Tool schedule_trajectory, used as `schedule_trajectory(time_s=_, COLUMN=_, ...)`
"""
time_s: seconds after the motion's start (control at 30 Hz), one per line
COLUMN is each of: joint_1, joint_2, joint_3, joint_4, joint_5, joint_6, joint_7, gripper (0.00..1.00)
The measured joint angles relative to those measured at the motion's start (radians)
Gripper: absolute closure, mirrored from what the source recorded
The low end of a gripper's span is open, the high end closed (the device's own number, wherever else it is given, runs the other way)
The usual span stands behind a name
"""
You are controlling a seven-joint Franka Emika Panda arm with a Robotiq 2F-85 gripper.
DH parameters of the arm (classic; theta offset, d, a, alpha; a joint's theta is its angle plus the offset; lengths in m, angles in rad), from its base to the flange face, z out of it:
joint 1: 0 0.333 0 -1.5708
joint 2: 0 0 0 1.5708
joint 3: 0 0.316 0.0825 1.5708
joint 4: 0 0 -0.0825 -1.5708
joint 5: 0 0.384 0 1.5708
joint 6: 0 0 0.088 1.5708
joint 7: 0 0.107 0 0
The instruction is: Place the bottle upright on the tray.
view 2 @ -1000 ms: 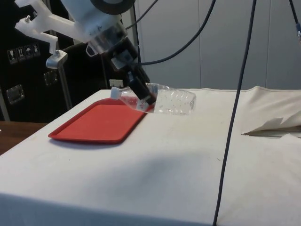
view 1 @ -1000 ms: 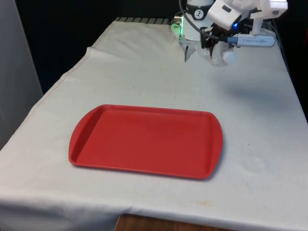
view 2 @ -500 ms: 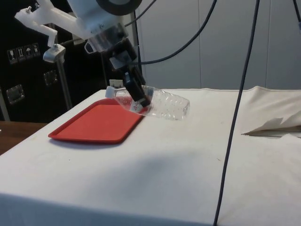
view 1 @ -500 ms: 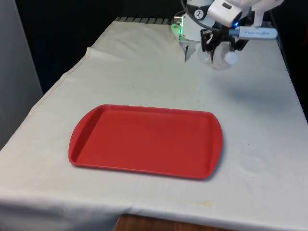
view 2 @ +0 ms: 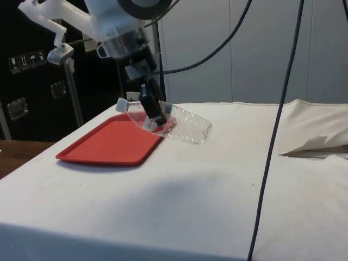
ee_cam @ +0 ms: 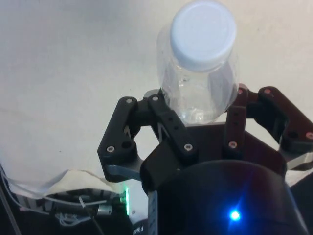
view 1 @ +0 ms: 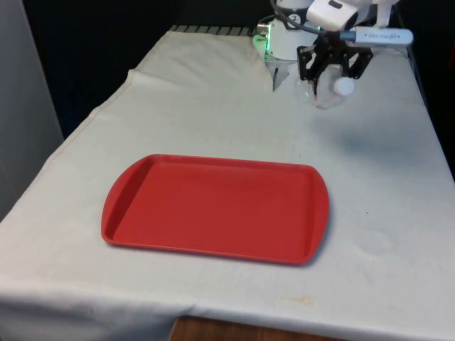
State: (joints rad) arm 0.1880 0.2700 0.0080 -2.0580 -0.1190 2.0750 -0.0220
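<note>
A white cloth covers the table, with dark cabinets behind.

The arm is glossy white with rounded housings and a black ring at one joint. Its black jaws are angular linkages studded with small silver screws, and dark cables trail from it.

White letters "FRAN", cut off by the frame edge, stand on the robot's base in the wrist view. The bottle carries a small label with red print, too small to read. A row of white pictogram stickers stands on a dark cabinet door in the side view; their signs cannot be made out with certainty.
</note>
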Motion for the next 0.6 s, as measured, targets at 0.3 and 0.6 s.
schedule_trajectory(time_s=0.3, joint_1=0.0, joint_2=-0.013, joint_3=-0.004, joint_4=-0.021, joint_5=0.0, joint_6=0.048, joint_7=0.0, gripper=0.65)
schedule_trajectory(time_s=0.6, joint_1=0.0, joint_2=-0.035, joint_3=-0.009, joint_4=-0.06, joint_5=0.0, joint_6=0.142, joint_7=0.0, gripper=0.65)
